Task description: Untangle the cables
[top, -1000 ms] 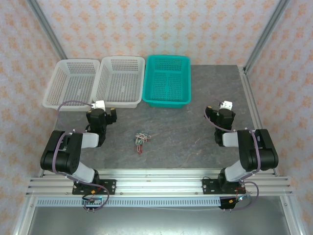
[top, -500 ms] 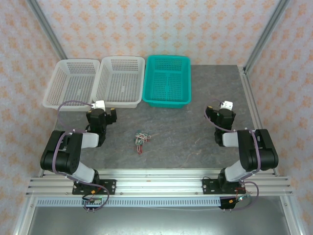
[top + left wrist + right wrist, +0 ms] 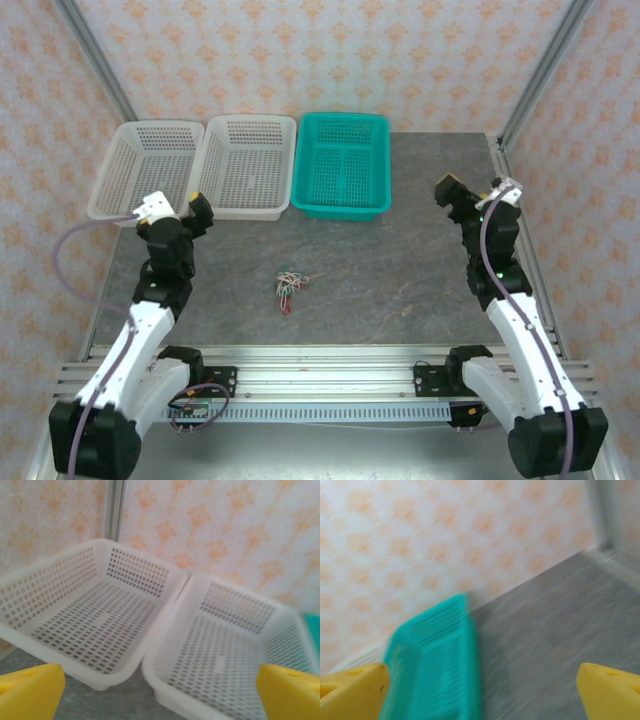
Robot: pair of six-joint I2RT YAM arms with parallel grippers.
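Top view: the cables (image 3: 290, 286) lie in a small tangled clump of red, whitish and green strands on the grey table (image 3: 400, 270), near the front-centre, between the two arms and well apart from both grippers. They rest on the bare table surface, in none of the baskets

Along the far edge are three perforated baskets in a row: the left white basket (image 3: 112, 165), the middle white basket (image 3: 250, 120) touching it, and the teal basket (image 3: 345, 117) just beside that one

The left gripper (image 3: 190, 210) is raised near the front edge of the two white baskets. In the left wrist view its yellow fingertips (image 3: 27, 690) sit at the bottom corners, so the jaws are spread wide with nothing between them, facing both white baskets across a strip of table

The right gripper (image 3: 465, 195) is up at the right side of the table, to the right of the teal basket. The right wrist view is blurred, and the jaws are spread wide with nothing held. The yellow fingertips (image 3: 350, 690) are at the bottom corners, with what looks like the teal basket ahead on the left, and patterned wallpaper (image 3: 445, 530) behind
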